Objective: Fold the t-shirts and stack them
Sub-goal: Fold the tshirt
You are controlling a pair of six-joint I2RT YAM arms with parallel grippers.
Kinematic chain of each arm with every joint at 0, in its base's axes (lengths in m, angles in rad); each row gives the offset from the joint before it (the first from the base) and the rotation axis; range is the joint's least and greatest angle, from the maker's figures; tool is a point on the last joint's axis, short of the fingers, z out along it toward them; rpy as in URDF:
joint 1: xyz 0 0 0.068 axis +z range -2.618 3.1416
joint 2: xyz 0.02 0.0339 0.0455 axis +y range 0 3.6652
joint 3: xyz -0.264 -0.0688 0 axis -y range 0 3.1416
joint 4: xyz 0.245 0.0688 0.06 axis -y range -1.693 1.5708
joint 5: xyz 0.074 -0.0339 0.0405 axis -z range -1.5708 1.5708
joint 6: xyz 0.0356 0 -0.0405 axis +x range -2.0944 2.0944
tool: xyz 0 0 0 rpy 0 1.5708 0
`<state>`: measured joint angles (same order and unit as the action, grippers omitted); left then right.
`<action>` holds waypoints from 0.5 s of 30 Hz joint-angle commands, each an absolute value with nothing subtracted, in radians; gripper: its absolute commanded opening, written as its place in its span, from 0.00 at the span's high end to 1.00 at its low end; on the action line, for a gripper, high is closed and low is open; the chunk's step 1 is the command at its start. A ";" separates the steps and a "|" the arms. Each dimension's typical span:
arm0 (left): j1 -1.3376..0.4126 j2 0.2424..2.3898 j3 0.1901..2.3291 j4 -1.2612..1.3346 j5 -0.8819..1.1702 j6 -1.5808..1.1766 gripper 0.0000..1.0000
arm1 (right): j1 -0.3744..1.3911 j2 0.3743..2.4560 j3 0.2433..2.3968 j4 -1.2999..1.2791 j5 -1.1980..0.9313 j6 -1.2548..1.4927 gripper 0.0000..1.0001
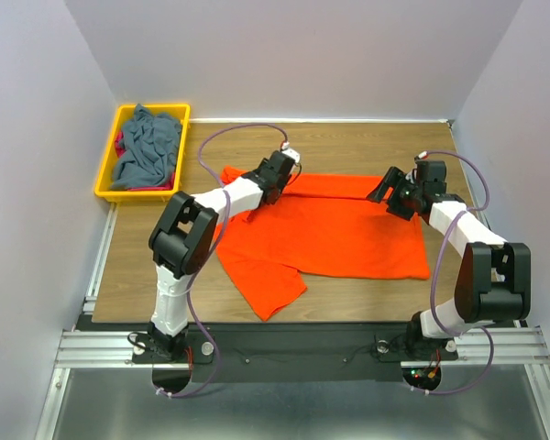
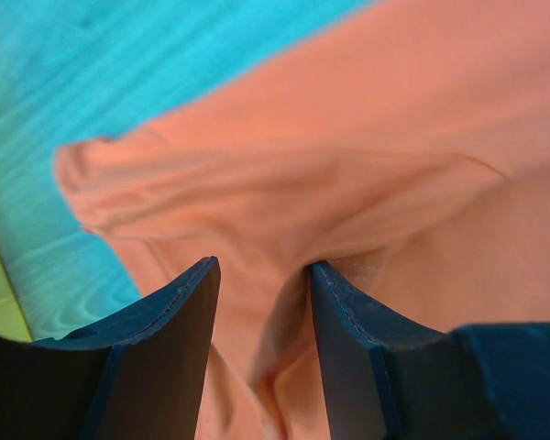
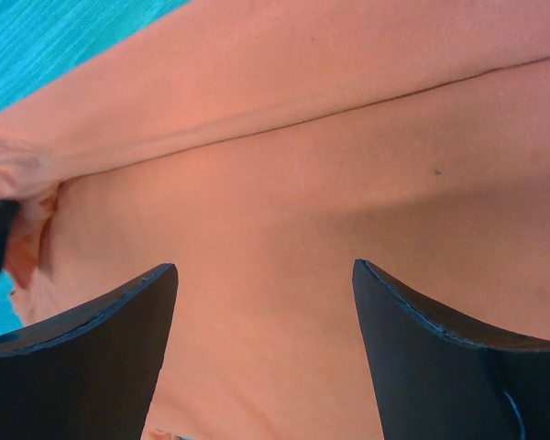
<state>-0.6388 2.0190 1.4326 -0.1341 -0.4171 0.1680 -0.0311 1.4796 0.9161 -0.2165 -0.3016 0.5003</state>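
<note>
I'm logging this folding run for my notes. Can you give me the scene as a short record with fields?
spread shirt: orange t-shirt, laid out on the table
bin: yellow bin at the far left, holding a grey-blue t-shirt and some red cloth
left gripper: jaws astride a raised ridge of the orange cloth; grip unclear
right gripper: open, low over the orange cloth
stack: none yet

Wooden table (image 1: 367, 147) with pale grain, orange shirt (image 1: 348, 234) spread flat across its middle, a folded band along the shirt's far edge, one sleeve lying toward the near edge at left, yellow bin (image 1: 133, 195) at the far left corner
</note>
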 commanded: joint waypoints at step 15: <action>-0.511 1.982 1.557 -0.140 -0.259 0.054 0.37 | -0.026 1.477 0.916 -0.190 -0.347 0.465 0.17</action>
<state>-0.5148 2.0277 1.5082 -0.1345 -0.2859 0.1314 -0.0311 1.4799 0.9161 -0.2165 -0.3218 0.4854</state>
